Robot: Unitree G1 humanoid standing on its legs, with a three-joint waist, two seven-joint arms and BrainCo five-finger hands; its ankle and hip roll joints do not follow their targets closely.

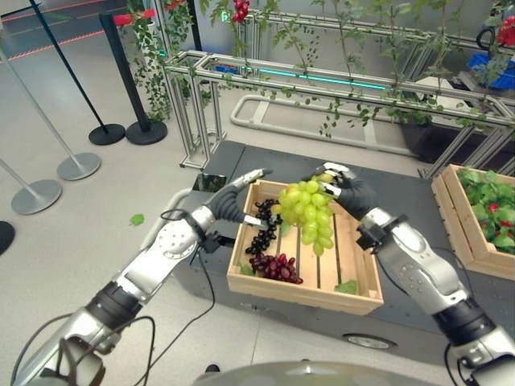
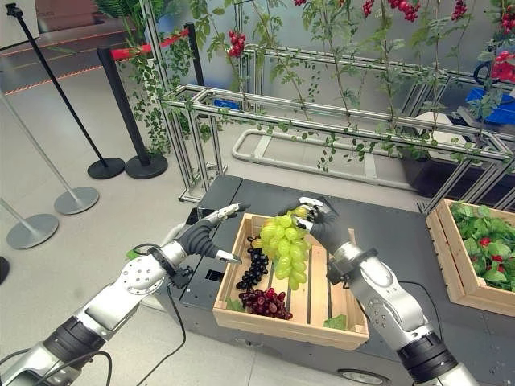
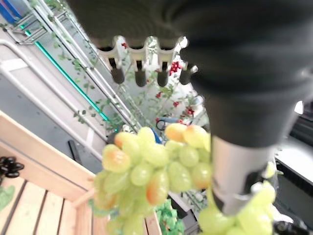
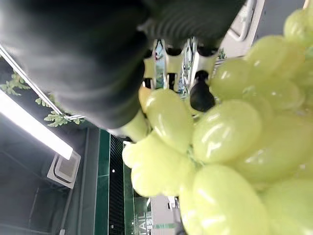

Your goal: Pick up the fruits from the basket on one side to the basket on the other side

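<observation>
- Three grape bunches in shot: green bunch of grapes (image 1: 308, 211) held up in the air above the slatted light-wood crate (image 1: 299, 292); black grape bunch (image 1: 262, 233) and dark red grape bunch (image 1: 275, 266) lying on the crate floor, left half.
- R hand (image 1: 346, 186) grasps the green bunch at its top; fingers curled round the stem end, grapes hang down below the hand, clear of the slats. R wrist view: grapes pressed right up against the curled fingers (image 4: 199, 93).
- L hand (image 1: 239, 199) hovers at the crate's left rear corner, just beside the green bunch, holding nothing. Fingers straight and released, pointing toward the bunch; thumb (image 1: 253, 220) apart below them, near the black bunch. L wrist view: straight fingers (image 3: 142, 74) in a row, the green bunch just past them. Contact w/ grapes: can't tell.
- Black bunch nearer the crate's back, red bunch nearer the front, touching or nearly so.
- Green leaf (image 1: 347, 286) in the crate's front right corner.
- Crate sits on a dark grey low platform (image 1: 402, 191).
- Second wooden crate w/ leafy plants and red fruit (image 1: 485, 211) at far right, well apart from the first.
- Metal frame w/ climbing vines (image 1: 346, 88) behind platform; black and silver stanchion posts (image 1: 121, 72) on the floor at left.
</observation>
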